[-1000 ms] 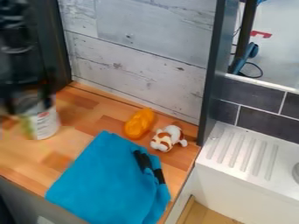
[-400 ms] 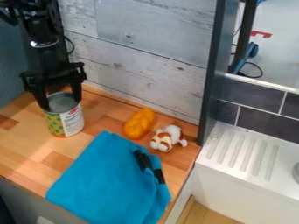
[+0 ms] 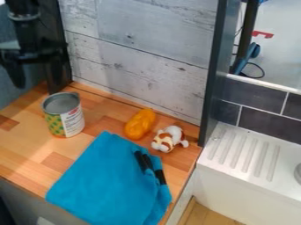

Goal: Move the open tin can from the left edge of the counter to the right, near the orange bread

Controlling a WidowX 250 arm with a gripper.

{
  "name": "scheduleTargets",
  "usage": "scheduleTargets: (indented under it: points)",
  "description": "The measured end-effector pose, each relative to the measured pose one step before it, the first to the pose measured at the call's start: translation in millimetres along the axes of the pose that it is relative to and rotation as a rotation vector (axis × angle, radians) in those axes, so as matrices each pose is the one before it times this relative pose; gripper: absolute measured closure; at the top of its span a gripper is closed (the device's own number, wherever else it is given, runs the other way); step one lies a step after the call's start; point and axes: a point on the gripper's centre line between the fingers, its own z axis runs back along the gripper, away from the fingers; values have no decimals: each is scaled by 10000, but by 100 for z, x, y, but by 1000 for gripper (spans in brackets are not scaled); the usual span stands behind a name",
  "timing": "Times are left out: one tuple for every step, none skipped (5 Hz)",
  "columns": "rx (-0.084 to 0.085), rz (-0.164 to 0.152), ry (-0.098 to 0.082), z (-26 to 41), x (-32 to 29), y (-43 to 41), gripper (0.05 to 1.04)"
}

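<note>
Fingers (image 3: 15,75) spread, gripping nothing — the can (image 3: 63,115) stands upright on the bench (image 3: 29,151) below them. Probably between grasps; gripping it would call for lining up, then lowering.

Can w/ metal top (image 3: 61,103), blue cloth (image 3: 108,182) soft & matt, counter (image 3: 56,149) smooth wood.

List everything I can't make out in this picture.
Camera view, print on the cylindrical metal can with a green, yellow and white label: too small.
Camera view, inner layers of the folded bright-blue cloth: hidden by its top layer.
Camera view, rest of the round grey object: cut off by the right edge.
</note>
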Motion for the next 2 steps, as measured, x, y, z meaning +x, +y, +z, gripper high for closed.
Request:
scheduleTargets:
  points:
    - [657, -1928, -175, 2361, -1797, -28, 83]
    - [310, -2507, 537, 1194, -2620, 406, 83]
